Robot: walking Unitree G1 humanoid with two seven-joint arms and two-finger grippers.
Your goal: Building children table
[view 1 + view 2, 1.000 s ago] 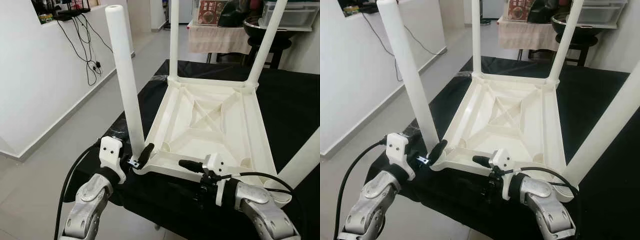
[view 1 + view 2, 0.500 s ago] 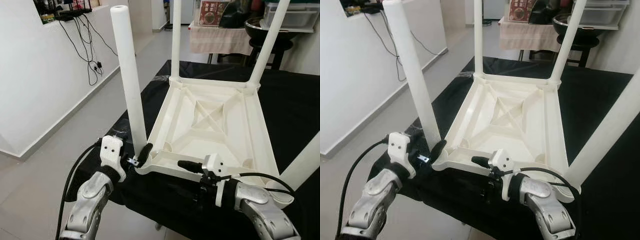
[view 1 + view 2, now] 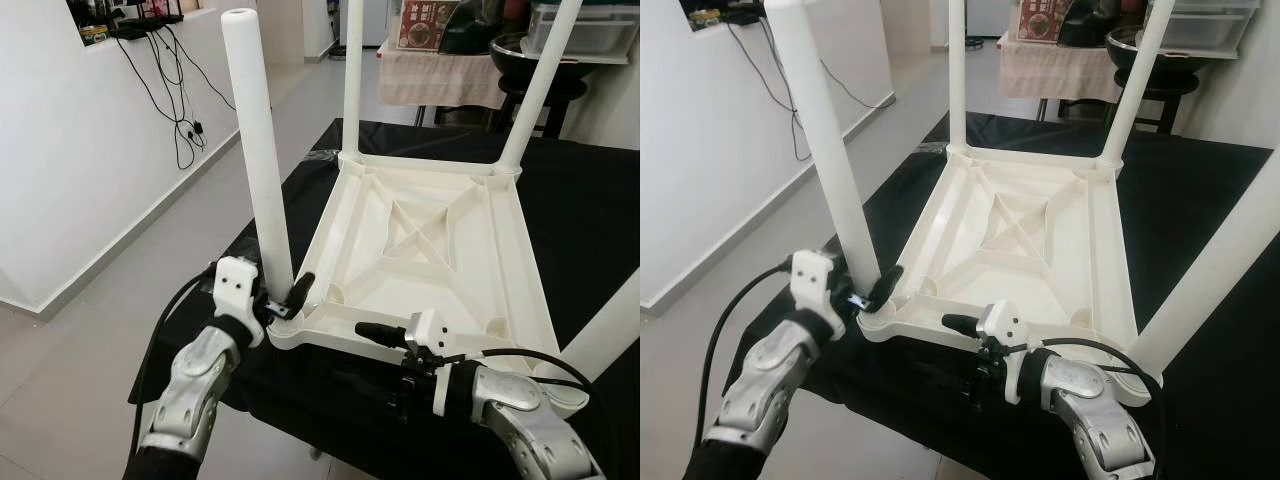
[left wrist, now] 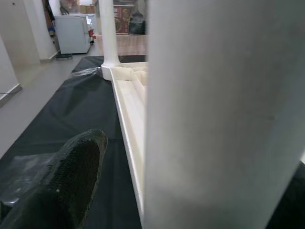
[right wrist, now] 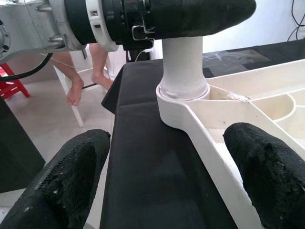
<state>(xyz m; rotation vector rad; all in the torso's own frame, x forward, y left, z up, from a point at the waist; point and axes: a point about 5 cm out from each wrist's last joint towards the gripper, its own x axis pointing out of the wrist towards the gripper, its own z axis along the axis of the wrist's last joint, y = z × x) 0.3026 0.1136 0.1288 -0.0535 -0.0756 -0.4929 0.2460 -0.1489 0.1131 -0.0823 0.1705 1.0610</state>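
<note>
Table (image 3: 430, 250) parts lie upside down on the black cloth (image 3: 590, 210) of a work surface, the white top flat with its ribbed underside up and legs standing from the corners. The near left leg (image 3: 257, 150) rises from its corner socket, just in front of the robot. Compared with a second ago, the left gripper (image 3: 285, 300) has moved in from beside the corner to the foot of this leg: one black finger (image 3: 300, 288) now lies against the leg's base at the socket, and the left wrist view looks straight onto the leg's white wall. The fingers look open around the leg, though the far finger is hidden behind it. The right gripper (image 5: 167, 157) has hardly moved; it hovers at the near edge of the top, fingers spread wide and holding nothing, pointed at the same corner. My reading is that the leg is being pressed or steadied in its socket, with the near right leg (image 3: 605, 325) seemingly seated too.
</note>
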